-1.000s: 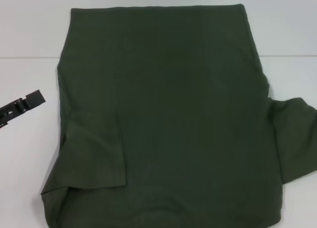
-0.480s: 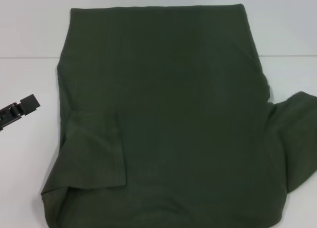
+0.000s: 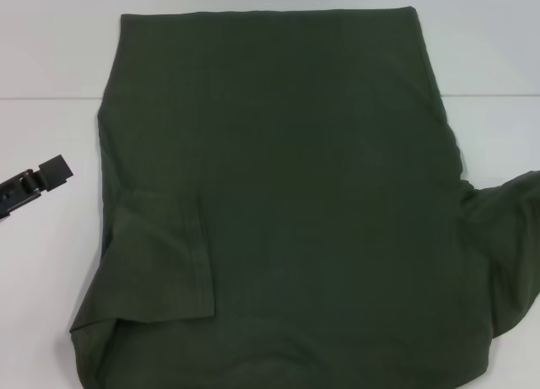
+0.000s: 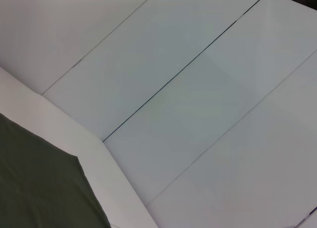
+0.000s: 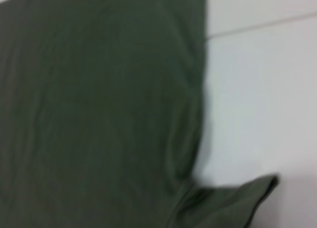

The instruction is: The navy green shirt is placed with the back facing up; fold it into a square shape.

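Olive-green cotton, one navy green shirt, lies plain back up across my white table, its left sleeve folded onto the body and the right sleeve lifted at the edge. My left gripper sits apart, touching nothing; its opening I cannot tell.

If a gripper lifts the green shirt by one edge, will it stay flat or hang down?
The navy green shirt would probably hang limp: its left sleeve already lies folded over the body, and soft creases show. It looks light enough to lift with one grip. On the smooth white table it may slide and bunch if pushed.
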Action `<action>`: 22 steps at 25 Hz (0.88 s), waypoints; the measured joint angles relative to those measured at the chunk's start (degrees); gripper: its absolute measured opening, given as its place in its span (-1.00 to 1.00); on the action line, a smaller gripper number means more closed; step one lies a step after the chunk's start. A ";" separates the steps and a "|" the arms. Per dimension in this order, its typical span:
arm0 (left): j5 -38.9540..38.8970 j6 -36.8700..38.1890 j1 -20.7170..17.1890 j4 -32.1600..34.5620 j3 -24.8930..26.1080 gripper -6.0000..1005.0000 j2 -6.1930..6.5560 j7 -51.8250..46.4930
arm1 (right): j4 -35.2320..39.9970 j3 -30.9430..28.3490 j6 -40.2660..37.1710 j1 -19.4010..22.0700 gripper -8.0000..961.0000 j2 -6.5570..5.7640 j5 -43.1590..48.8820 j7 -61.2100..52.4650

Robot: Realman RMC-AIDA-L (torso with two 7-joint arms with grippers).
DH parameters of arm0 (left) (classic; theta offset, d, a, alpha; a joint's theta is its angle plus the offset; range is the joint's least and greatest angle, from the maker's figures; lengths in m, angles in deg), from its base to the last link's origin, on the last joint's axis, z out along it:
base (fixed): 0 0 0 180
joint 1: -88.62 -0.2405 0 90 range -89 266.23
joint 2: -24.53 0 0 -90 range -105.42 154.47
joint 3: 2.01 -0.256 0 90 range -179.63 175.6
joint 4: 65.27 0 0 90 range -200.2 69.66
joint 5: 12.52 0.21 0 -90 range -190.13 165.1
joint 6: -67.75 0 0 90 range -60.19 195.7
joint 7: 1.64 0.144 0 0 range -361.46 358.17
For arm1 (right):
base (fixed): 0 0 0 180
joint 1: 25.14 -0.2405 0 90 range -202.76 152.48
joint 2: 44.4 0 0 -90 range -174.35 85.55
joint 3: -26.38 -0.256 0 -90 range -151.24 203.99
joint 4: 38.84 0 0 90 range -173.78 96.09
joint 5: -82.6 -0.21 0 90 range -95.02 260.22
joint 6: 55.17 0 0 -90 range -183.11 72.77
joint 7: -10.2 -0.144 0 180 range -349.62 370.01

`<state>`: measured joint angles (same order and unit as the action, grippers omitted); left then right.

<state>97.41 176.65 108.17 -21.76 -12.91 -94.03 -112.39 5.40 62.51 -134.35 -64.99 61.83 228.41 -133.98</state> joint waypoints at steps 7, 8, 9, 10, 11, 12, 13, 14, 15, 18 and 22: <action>-0.82 -0.15 0.06 0.00 0.09 0.64 0.09 -0.07 | 1.31 -0.27 -7.86 -0.72 -0.97 0.46 -3.69 0.04; -0.86 -0.16 0.09 -0.03 0.09 0.64 0.12 -0.08 | 1.87 -0.22 -8.82 -0.91 -0.97 0.48 -4.69 0.03; -0.91 -0.17 0.14 -0.10 0.09 0.64 0.17 -0.08 | 2.43 -0.12 -9.71 -1.23 -0.97 0.50 -5.50 -0.02; -1.03 -0.20 0.18 -0.22 0.09 0.64 0.20 -0.08 | 2.93 -0.03 -10.24 -1.70 -0.97 0.55 -6.05 -0.10; -1.27 -0.26 0.20 -0.45 0.09 0.64 0.25 -0.08 | 3.13 -0.02 -10.68 -2.29 -0.97 0.65 -6.22 -0.15; -1.54 -0.33 0.23 -0.68 0.09 0.64 0.30 -0.08 | 3.25 -0.01 -11.03 -3.00 -0.97 0.80 -6.27 -0.23; -1.80 -0.36 0.24 -0.89 0.08 0.64 0.33 -0.08 | 3.16 0.05 -11.05 -3.78 -0.97 0.99 -6.10 -0.36; -2.12 -0.42 0.24 -1.15 0.09 0.64 0.38 -0.08 | 2.79 0.27 -10.92 -4.68 -0.97 1.28 -5.65 -0.54; -2.21 -0.46 0.23 -1.27 0.14 0.64 0.39 -0.08 | 2.45 0.45 -10.67 -5.19 -0.97 1.47 -5.37 -0.62; -2.33 -0.74 0.26 -1.44 0.32 0.64 0.42 -0.08 | -0.28 1.56 -8.30 -7.52 -0.97 2.30 -4.41 -0.84; -2.51 -1.21 0.32 -2.34 1.01 0.64 0.47 -0.01 | -4.53 2.87 -4.67 -9.39 -0.97 3.16 -4.29 -0.84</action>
<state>94.89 175.44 108.49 -24.10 -11.90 -93.57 -112.40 0.87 65.38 -139.03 -74.38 64.99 224.12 -134.82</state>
